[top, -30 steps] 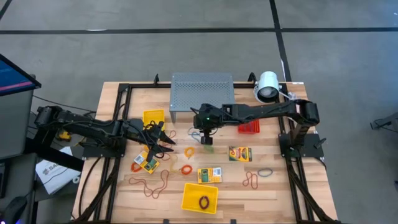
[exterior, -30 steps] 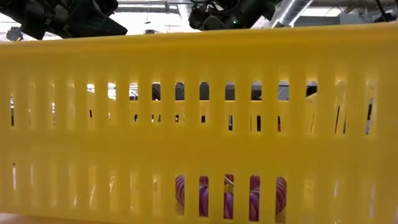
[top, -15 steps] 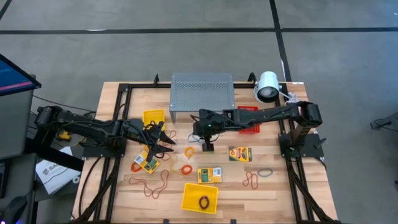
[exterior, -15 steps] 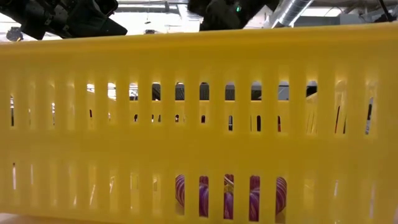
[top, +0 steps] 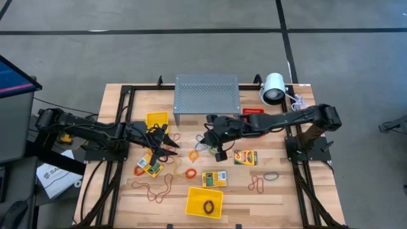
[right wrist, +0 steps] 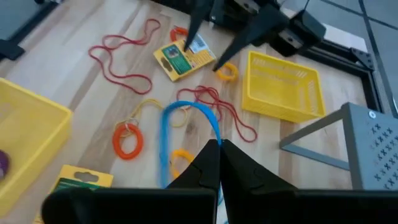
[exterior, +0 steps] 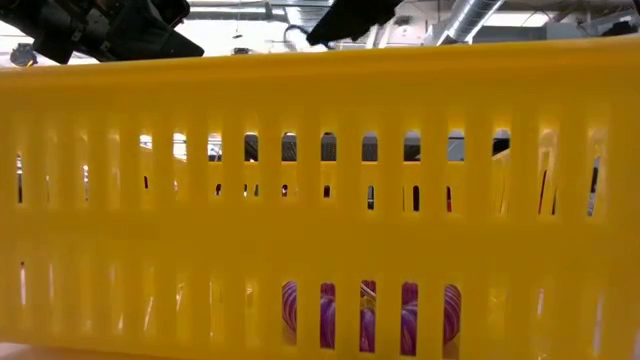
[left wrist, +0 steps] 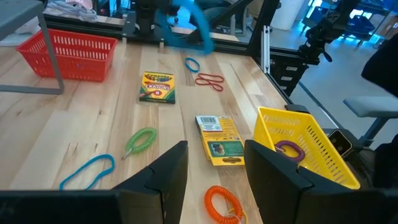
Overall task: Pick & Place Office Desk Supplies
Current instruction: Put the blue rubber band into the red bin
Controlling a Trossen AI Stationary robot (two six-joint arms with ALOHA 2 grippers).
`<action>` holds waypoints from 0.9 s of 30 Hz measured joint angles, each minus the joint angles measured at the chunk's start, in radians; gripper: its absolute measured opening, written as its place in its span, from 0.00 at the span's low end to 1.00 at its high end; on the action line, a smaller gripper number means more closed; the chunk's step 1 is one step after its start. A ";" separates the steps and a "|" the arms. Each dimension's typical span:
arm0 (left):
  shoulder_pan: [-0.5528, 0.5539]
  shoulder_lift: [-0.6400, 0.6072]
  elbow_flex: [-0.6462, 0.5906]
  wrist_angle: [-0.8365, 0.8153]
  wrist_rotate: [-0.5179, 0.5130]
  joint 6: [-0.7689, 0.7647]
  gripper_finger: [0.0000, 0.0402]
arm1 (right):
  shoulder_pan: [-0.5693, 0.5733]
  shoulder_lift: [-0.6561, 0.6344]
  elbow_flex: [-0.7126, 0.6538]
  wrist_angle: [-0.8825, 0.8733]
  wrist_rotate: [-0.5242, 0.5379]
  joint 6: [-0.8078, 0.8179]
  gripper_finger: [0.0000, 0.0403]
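Right pincer: the right gripper [right wrist: 217, 148] hangs over the middle of the table with its fingers pinched together on a blue rubber band [right wrist: 186, 118], whose loop droops in front of the fingertips.
Left pincer: the left gripper [left wrist: 214, 163] waits low over its own side of the table, fingers moderately apart, nothing between them.
How the band handles: I'd judge it near weightless, limp and stretchy; it sags and would swing or snag on a basket wall. A pinch on a single strand seems enough, though it could slip out of smooth fingers.
Other supplies: below the right gripper lie an orange band [right wrist: 127, 138] and red bands [right wrist: 124, 59]; a yellow card pack [right wrist: 181, 57] sits farther out, near the left gripper's tips. These packs look flat, stiff and light, best taken across the narrow sides.
Baskets: a yellow basket [right wrist: 283, 84] stands beyond the right gripper beside the grey perforated stand [top: 206, 92]; a red basket [left wrist: 68, 53] lies well ahead of the left gripper.
Surface: pale wooden tabletop [top: 299, 197], smooth, bands scattered.
Room: grey floor, monitor at one side.
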 joint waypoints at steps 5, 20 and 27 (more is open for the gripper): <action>0.000 0.000 0.000 0.000 0.000 0.012 0.39 | 0.017 -0.066 -0.010 -0.040 0.003 0.019 0.00; 0.000 -0.002 0.000 0.018 0.000 0.012 0.39 | 0.073 -0.476 -0.323 0.167 0.057 0.094 0.00; 0.000 -0.002 0.000 0.041 0.000 0.023 0.39 | 0.144 -0.648 -0.476 0.220 0.176 0.141 0.00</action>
